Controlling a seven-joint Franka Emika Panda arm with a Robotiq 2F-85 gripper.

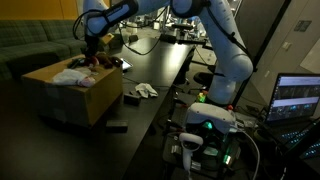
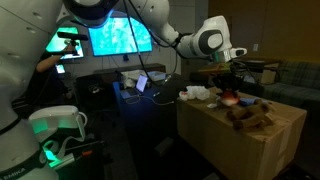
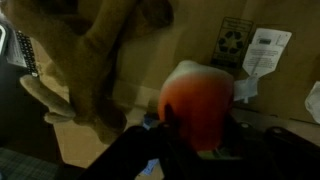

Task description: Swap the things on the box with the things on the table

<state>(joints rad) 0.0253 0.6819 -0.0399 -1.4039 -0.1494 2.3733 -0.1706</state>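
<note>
A cardboard box (image 1: 85, 100) stands on the black table (image 1: 150, 110); it also shows in an exterior view (image 2: 235, 145). On its top lie a white cloth (image 1: 70, 76) (image 2: 198, 94), a brown plush toy (image 2: 250, 116) (image 3: 90, 60) and an orange-red rounded object (image 2: 232, 98) (image 3: 197, 100). My gripper (image 1: 92, 52) (image 2: 232, 84) (image 3: 197, 140) is over the box top, its fingers open on either side of the orange-red object. A white crumpled thing (image 1: 146, 91) lies on the table beside the box.
A small dark object (image 1: 116, 126) lies on the table in front of the box. A laptop (image 1: 297, 98) and cables crowd the table's far end, with monitors behind it. The box top carries a recycling mark (image 3: 235, 45) and a white label (image 3: 266, 50).
</note>
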